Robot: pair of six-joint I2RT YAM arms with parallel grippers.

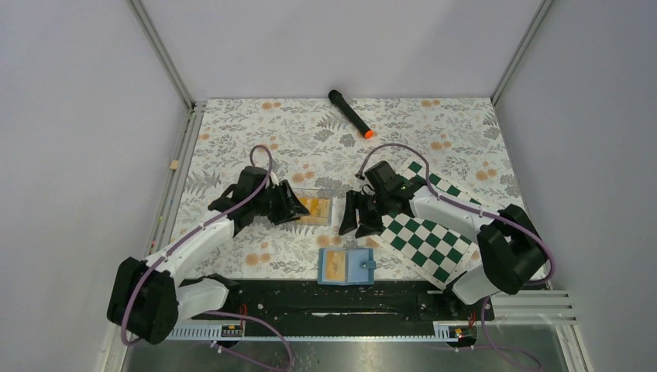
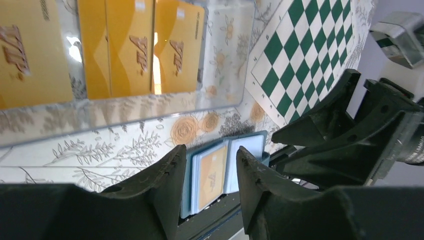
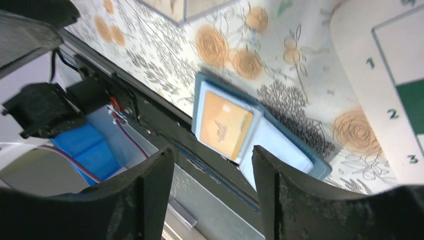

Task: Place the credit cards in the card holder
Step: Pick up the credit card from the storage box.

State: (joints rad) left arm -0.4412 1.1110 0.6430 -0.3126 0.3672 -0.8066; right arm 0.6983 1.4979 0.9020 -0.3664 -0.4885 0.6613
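Shows the card holder lying open at the near edge of the worktop, one credit card in its left half. Shows other credit cards in the clear tray. Shows left fingers and right fingers spread, pinching nothing.

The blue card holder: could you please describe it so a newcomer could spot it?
Find the green-and-white chessboard mat on the right of the floral table. Left of it, at the table's near edge, lies the small blue folding card holder, open. Unlike the clear plastic tray farther back, it is blue and shows one orange-yellow card.
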